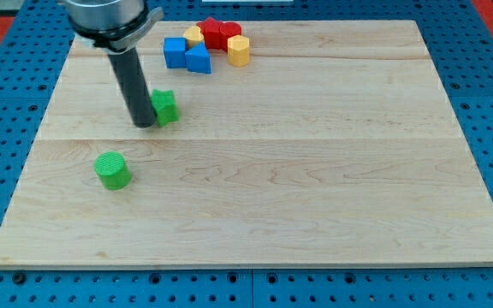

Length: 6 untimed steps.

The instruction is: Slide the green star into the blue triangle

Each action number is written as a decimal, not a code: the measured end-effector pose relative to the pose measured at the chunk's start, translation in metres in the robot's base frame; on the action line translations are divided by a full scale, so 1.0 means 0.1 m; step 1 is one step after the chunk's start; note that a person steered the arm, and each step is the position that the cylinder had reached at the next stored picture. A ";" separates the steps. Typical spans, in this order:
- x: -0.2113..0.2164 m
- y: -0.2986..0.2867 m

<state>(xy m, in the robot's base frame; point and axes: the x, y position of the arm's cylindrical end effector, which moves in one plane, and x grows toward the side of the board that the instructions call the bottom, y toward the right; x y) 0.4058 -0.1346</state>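
The green star (166,106) lies on the wooden board at the upper left. My tip (145,124) rests on the board right against the star's left side, slightly below it. The blue triangle (198,60) sits near the view's top, up and to the right of the star, in a cluster of blocks. A gap of bare board separates the star from the triangle.
A blue cube (175,52) touches the triangle's left. A yellow block (193,36), red blocks (219,33) and a yellow hexagon (239,50) crowd behind and right of it. A green cylinder (112,169) stands at the lower left.
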 end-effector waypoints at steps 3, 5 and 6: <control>-0.56 0.53; 0.29 0.81; 1.32 0.75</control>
